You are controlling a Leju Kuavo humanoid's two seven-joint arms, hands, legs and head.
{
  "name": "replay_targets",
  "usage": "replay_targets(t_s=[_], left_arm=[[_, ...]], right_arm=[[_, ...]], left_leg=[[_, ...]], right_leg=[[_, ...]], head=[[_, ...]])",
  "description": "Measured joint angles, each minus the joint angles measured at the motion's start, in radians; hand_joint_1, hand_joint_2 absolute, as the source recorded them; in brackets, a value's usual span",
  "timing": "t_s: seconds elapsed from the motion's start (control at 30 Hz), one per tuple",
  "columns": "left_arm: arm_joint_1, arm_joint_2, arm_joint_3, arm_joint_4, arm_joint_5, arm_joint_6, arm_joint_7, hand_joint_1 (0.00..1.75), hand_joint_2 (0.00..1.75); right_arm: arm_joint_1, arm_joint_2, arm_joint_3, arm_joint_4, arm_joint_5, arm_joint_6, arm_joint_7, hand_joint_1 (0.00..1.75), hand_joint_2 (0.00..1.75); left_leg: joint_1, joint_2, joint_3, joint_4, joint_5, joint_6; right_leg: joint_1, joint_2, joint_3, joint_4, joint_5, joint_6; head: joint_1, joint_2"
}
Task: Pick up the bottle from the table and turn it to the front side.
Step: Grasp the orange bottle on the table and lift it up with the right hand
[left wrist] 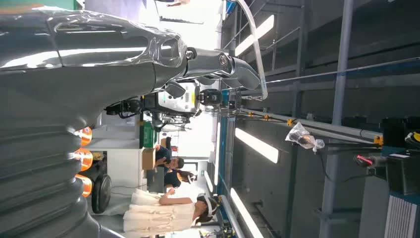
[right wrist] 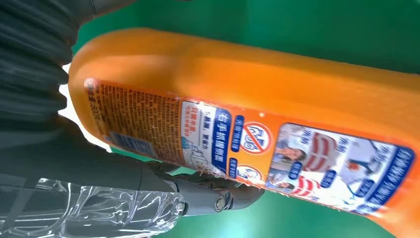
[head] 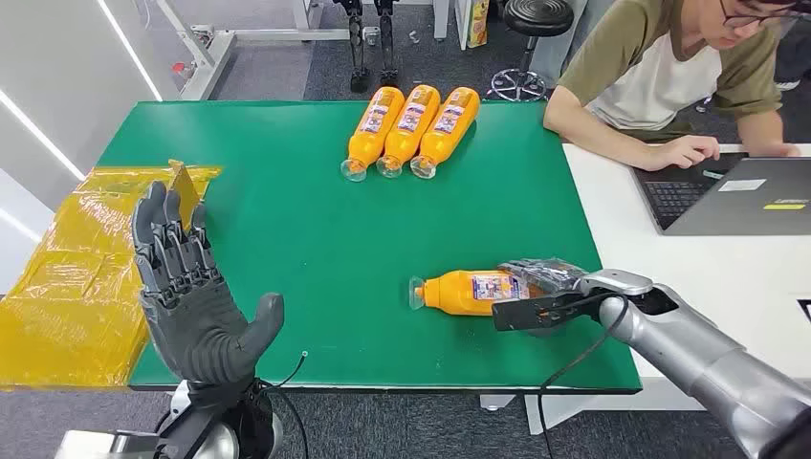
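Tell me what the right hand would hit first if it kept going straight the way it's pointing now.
The right hand points leftward across the green table and is already at the base end of the lone orange bottle, so it would meet that bottle first. Whether the fingers have closed on it is unclear.

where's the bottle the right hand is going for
In the head view the bottle lies on its side near the green mat's front right edge, its base end at the right hand.

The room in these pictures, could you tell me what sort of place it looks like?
Probably a robotics lab or test workshop. A green work mat holds identical orange bottles laid out for trials, a person works at a laptop beside it, and the left wrist view shows another robot.
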Motion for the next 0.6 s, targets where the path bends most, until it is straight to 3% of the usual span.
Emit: replay_targets(t_s=[0.3, 0.43, 0.6], left_arm=[[0.000, 0.000, -0.005, 0.001, 0.000, 0.007, 0.000, 0.00, 1.75], [0.000, 0.001, -0.005, 0.001, 0.000, 0.026, 0.000, 0.00, 1.75], [0.004, 0.002, -0.005, 0.001, 0.000, 0.043, -0.007, 0.00, 1.75]], right_arm=[[0.010, -0.051, 0.000, -0.039, 0.027, 0.020, 0.006, 0.00, 1.75], [0.005, -0.048, 0.003, -0.028, 0.072, 0.003, -0.006, 1.71, 1.75], [0.003, -0.035, 0.012, -0.009, 0.115, -0.052, -0.024, 1.75, 1.75]], left_leg=[[0.000, 0.000, 0.000, 0.000, 0.000, 0.000], [0.000, 0.000, 0.000, 0.000, 0.000, 0.000], [0.000, 0.000, 0.000, 0.000, 0.000, 0.000]], right_leg=[[0.000, 0.000, 0.000, 0.000, 0.000, 0.000], [0.000, 0.000, 0.000, 0.000, 0.000, 0.000], [0.000, 0.000, 0.000, 0.000, 0.000, 0.000]], head=[[0.000, 0.000], [0.000, 0.000], [0.000, 0.000]])
